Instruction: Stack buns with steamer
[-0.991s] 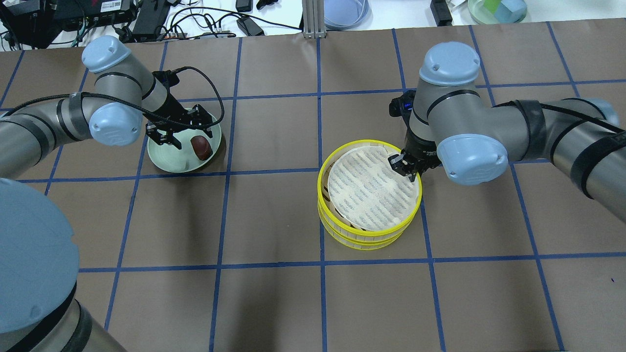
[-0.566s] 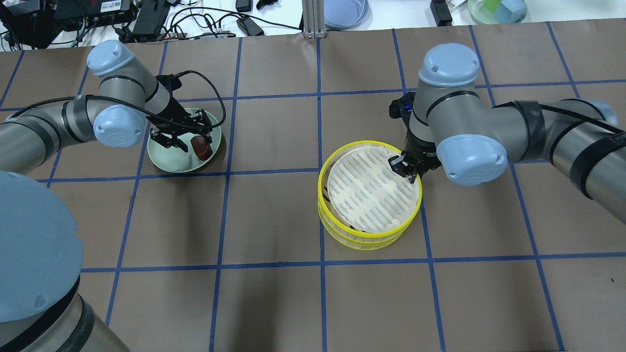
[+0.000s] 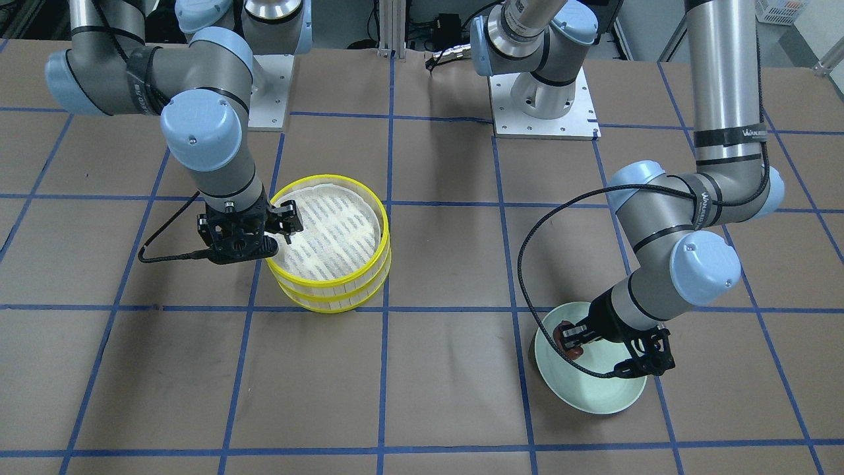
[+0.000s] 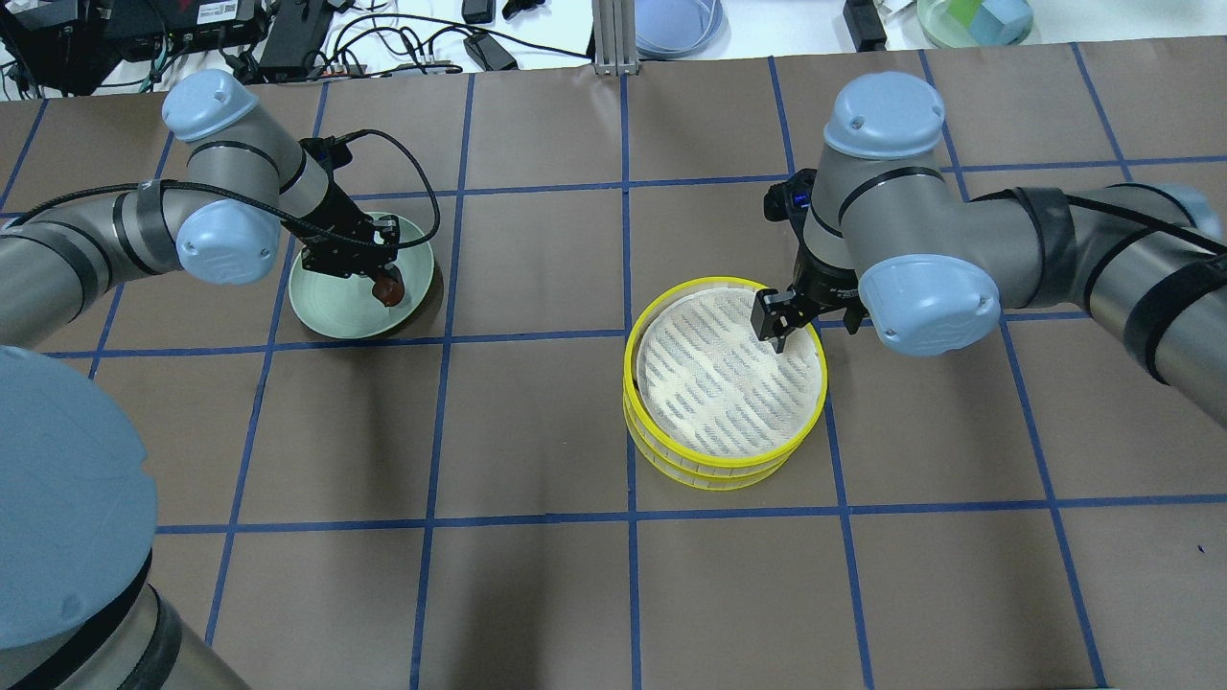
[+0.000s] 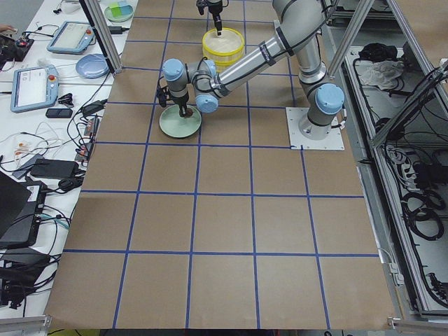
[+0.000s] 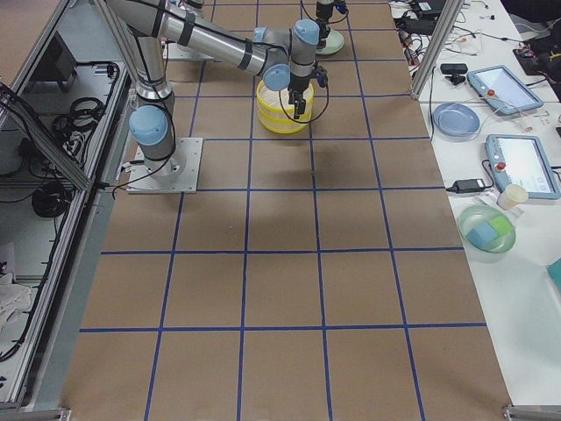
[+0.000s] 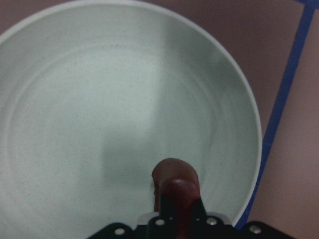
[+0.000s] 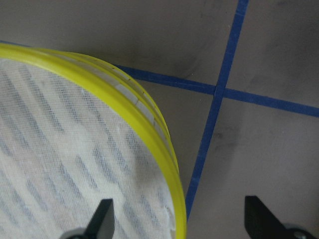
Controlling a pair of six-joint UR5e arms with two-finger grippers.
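- Since a second ago the left gripper [image 4: 383,276] has gone from spread over the plate [image 4: 331,307] to clamped on the dark bun [image 7: 173,173], which back then was lying loose right beside its fingers
- right gripper [image 4: 775,329] has opened and risen a bit, still over the right edge of the steamer [image 4: 709,471]
- its fingers [image 8: 102,221] are spread wide with the yellow rim running between them, pinching nothing
- bun direction: in the left wrist view its long axis runs up the picture, in line with the fingers
- the rounded end pokes out past the fingertips toward the plate's middle and the other end is buried between them
- where it is: over the pale green plate, a little right of the middle in the overhead view
- honestly can't tell if it's touching the plate or just off it
- steamer is two yellow-rimmed tiers stacked, with the white liner on top showing grey-blue dashes
- it's right of the table's middle in the overhead view, well apart from the plate
- writing: the black band [image 3: 732,135] on the left arm's upright section has white lettering, too small for me to read properly
- table [image 4: 537,287] is brown with a blue tape grid, and a black cable [image 4: 422,182] loops off the left wrist past the plate's far side
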